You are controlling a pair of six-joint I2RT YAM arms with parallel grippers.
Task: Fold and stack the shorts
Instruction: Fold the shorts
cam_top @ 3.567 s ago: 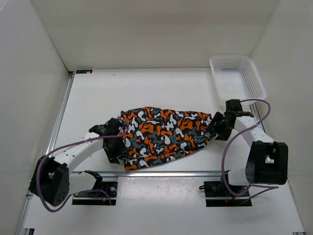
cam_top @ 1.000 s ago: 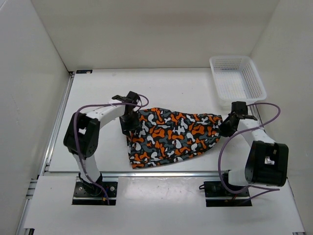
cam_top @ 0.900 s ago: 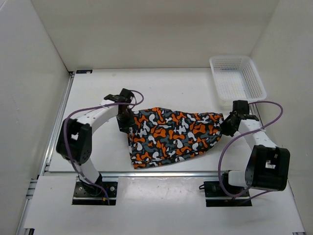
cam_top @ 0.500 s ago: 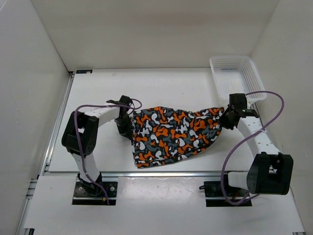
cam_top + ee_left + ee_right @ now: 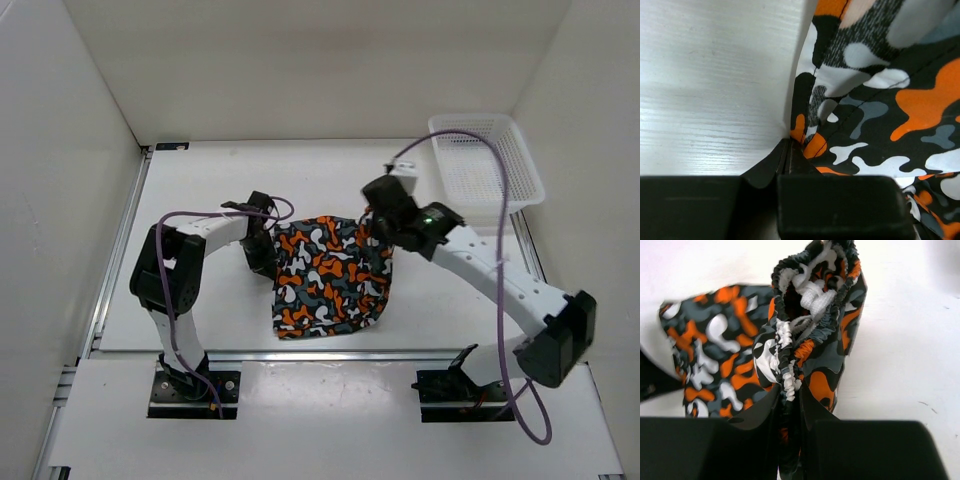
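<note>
**Desk:** Report the item's position.

**Operator:** I have the soft fabric shorts printed in orange, white, grey and black blotches point(image 5: 330, 278) at the middle of the white worktop point(image 5: 200, 190), between my two arms. The white plastic mesh basket point(image 5: 523, 170) stands well apart from them, at the far right corner.

**Desk:** Pincer states?

**Operator:** The left pincer point(image 5: 266, 254) is closed tight on the left edge of the shorts. The overhead view shows only that it meets the fabric. My left wrist view confirms it: the black fingertips point(image 5: 767, 167) are pinched together on a stitched hem, right at the worktop surface. The right pincer point(image 5: 380, 232) is clamped on the gathered elastic waistband point(image 5: 812, 295). From overhead, the arm itself hides that grasp. The right wrist view shows the fingers point(image 5: 762, 407) nipping the ruffled band, with white cord bunched inside its mouth.

**Desk:** Orientation and long axis?

**Operator:** From overhead the outline is close to square, slightly longer from far to near. The right grip sits on the far side, the left one about midway along the left edge. The loose end points toward the arm bases. In the right wrist view the waistband runs away from the fingers, with printed cloth spread to its left. The right-hand end is lifted clear of the worktop.
</note>
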